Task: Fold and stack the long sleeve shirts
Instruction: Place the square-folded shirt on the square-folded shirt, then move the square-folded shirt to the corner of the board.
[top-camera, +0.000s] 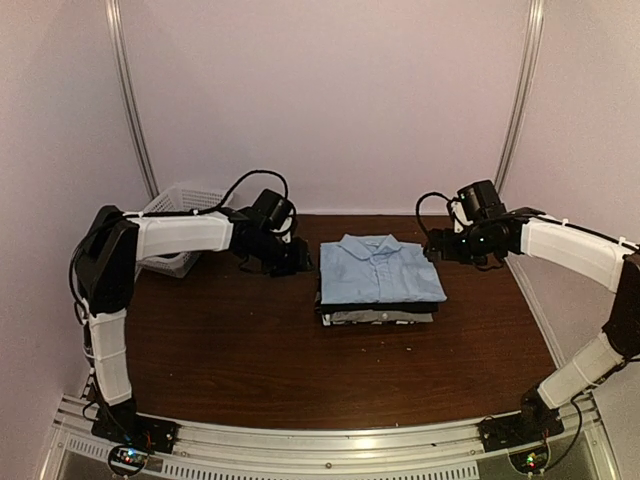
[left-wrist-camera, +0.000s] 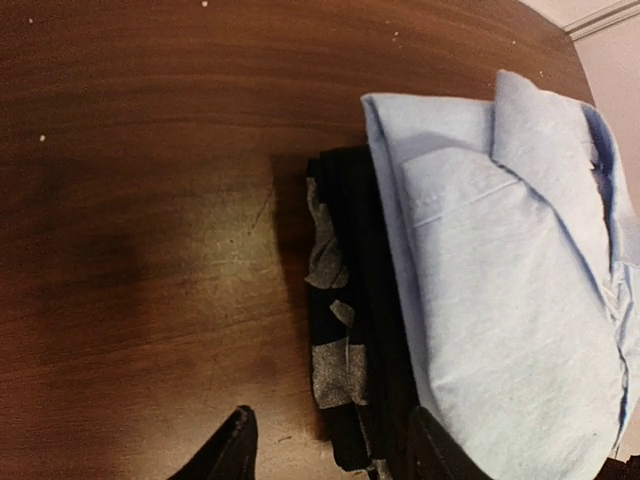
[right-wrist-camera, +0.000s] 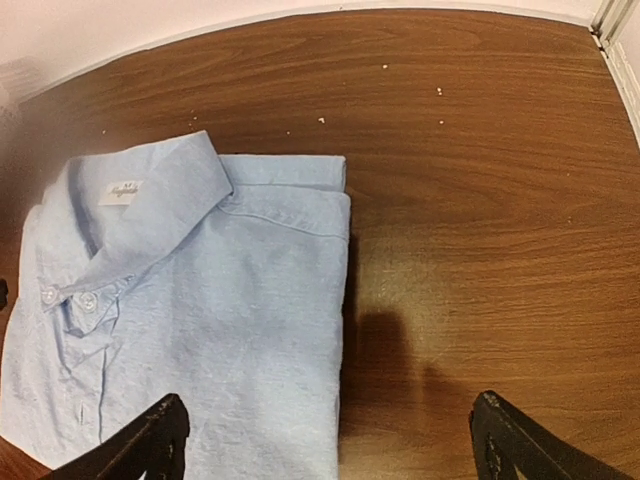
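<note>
The only marking to be seen is a small white sewn-in label inside the collar of the folded light blue cloth button-up shirt, caught by the right wrist camera. It carries one short line of dark, slanted script, set like a brand name, but the letters are too small and blurred to read. In the overhead and left wrist views the label cannot be made out at all.
</note>
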